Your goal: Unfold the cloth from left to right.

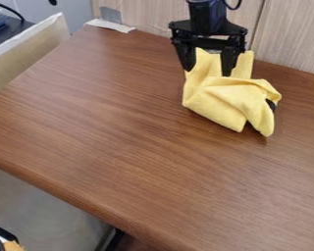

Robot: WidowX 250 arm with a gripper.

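The black gripper point(208, 68) hangs from the top edge at the upper right of the camera view, over the back part of the table. Its two fingers stand wide apart, pointing down, with part of the yellow cloth point(228, 100) rising between and behind them. The cloth lies bunched and folded, a flap drooping at its front right corner. Whether a fingertip touches the cloth I cannot tell. A small dark patch shows at the cloth's right side.
The brown wooden table point(114, 132) spreads left and in front of the cloth. A pale wood-grain panel point(294, 37) rises close behind the gripper. Whitish tape point(112, 25) sits at the back left corner, and dark equipment point(9, 29) stands beyond the left edge.
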